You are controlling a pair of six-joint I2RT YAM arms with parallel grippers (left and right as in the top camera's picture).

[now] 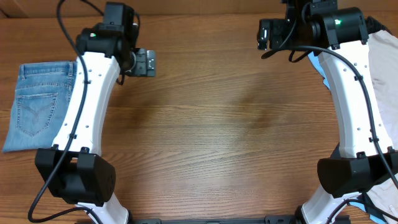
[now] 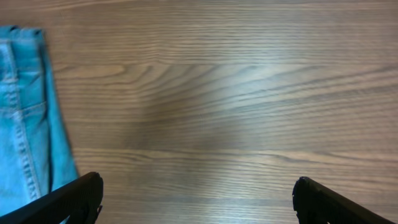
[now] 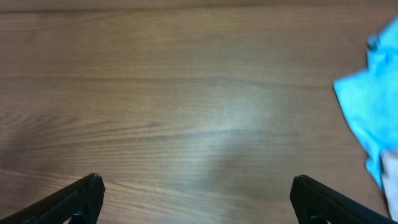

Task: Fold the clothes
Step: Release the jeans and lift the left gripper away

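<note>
The jeans (image 1: 35,106) lie folded compactly at the left edge of the worktop (image 1: 205,124), seemingly done; left hand (image 2: 198,186) and right hand (image 3: 196,183) hover spread, empty.

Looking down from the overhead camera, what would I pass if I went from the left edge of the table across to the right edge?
jeans → left arm → left gripper → wooden table → right gripper → right arm → beige garment
</note>
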